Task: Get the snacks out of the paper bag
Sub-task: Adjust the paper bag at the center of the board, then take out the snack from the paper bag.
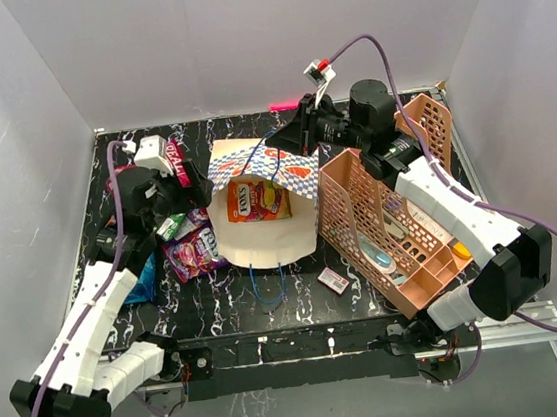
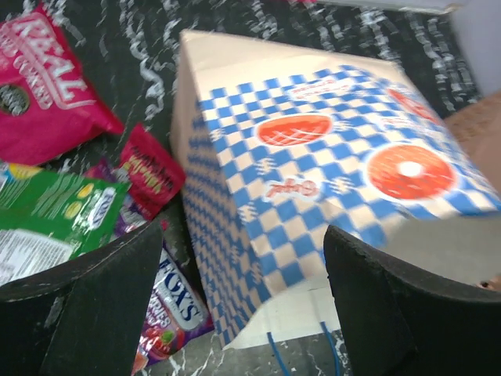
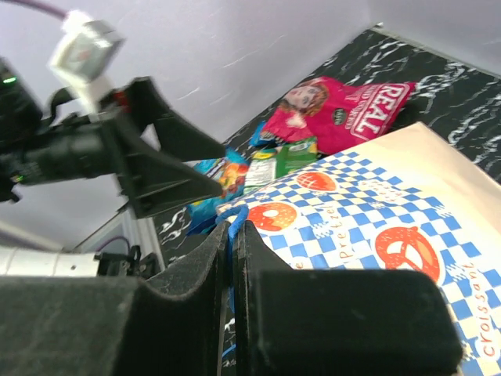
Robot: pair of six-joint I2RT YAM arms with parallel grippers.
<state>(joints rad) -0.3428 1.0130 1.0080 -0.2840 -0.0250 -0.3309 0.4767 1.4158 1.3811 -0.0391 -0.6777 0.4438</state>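
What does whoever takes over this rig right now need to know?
Left gripper: open, empty, over the snack pile beside the paper bag.
Right gripper: shut on the bag's blue cord handle.
Done: pink-red bag, green pack, purple packet and blue chip bag lie out, left of the bag.
Left: orange packet sits inside the bag's mouth; take it out.

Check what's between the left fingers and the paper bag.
Loose snacks: a purple candy pack and a small red pack lie beside the paper bag, past the open left fingers. Clearest in the left wrist view.
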